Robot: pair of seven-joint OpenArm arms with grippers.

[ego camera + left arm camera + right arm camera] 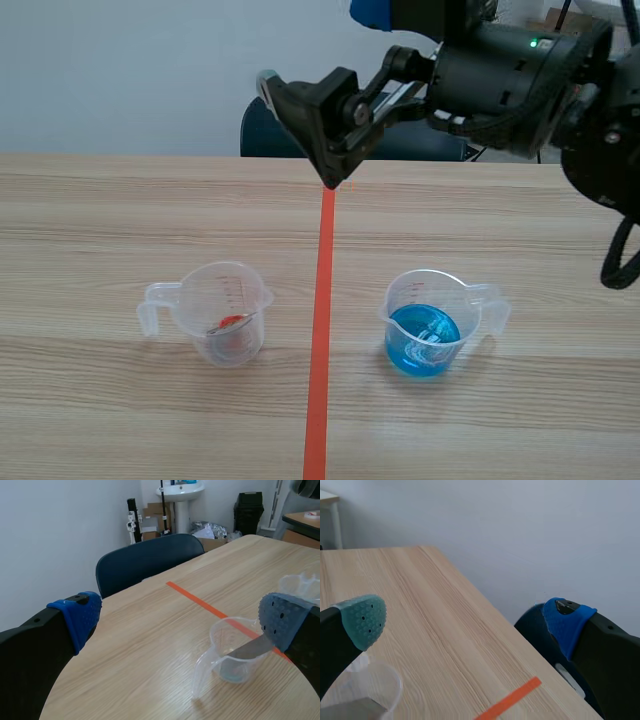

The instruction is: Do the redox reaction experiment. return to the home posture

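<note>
While the right pincer (pixel 465 617) hangs released and empty at upper middle, a high, slow retreat is advised, so that the blue-filled beaker (pixel 430 322) at lower right and the red-stained beaker (pixel 222 312) at lower left are not tipped.

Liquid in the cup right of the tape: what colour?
The liquid is blue, clearest in the scene view.

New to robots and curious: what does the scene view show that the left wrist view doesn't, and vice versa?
Only the scene view: the blue liquid in the right measuring cup, and the right arm's end effector, raised. Only the left wrist view: the left end effector, open, plus a white basin and black bin behind. Both: the wooden table, orange tape line, blue chair and left measuring cup.
</note>
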